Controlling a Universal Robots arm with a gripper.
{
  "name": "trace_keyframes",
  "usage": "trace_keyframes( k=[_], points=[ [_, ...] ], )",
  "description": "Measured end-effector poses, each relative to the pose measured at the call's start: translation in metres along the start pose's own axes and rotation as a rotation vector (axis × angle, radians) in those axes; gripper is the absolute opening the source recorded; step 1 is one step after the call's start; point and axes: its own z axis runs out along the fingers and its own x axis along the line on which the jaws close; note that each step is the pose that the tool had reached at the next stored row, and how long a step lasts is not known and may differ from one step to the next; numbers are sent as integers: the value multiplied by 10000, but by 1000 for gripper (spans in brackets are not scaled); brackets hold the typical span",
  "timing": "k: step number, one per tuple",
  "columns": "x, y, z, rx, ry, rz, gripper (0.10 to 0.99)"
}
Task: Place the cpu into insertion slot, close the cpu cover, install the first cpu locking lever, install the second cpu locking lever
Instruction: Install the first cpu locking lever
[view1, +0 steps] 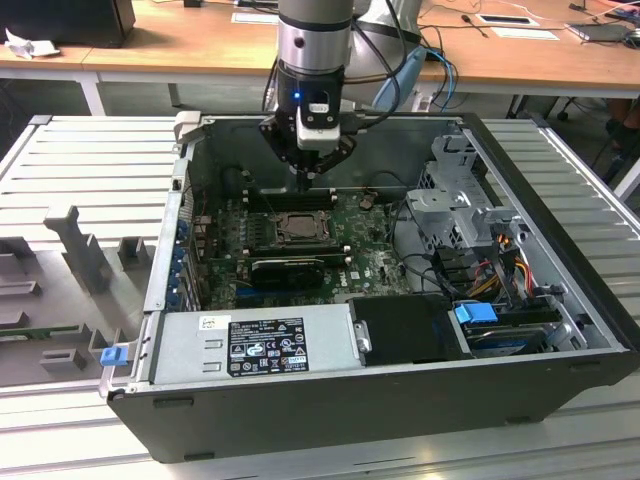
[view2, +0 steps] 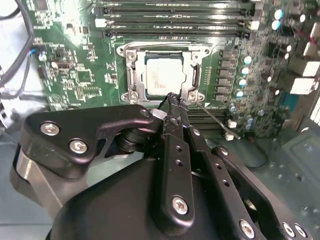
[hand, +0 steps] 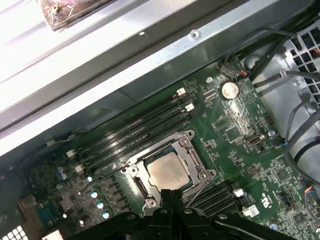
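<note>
Cpu (view2: 162, 75) seated in slot (view2: 196, 77), cover (view2: 165, 48) down, just ahead of jaws pinched shut, apparently empty; lever (view2: 215, 119) beside them looks unlatched.

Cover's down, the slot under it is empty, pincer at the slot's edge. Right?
Not empty: the cpu lies in the insertion slot, as the second wrist view shows. The cpu cover is down around it and the pincer is at the slot's edge.

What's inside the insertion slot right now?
The cpu sits in the insertion slot, silver face up, cpu cover framing it. Pins beneath are hidden.
</note>
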Motion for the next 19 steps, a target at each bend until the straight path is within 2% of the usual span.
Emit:
trace_keyframes(
  k=[19],
  points=[
    [-1, 0, 4, 31, 8, -3457, 106]
  ],
)
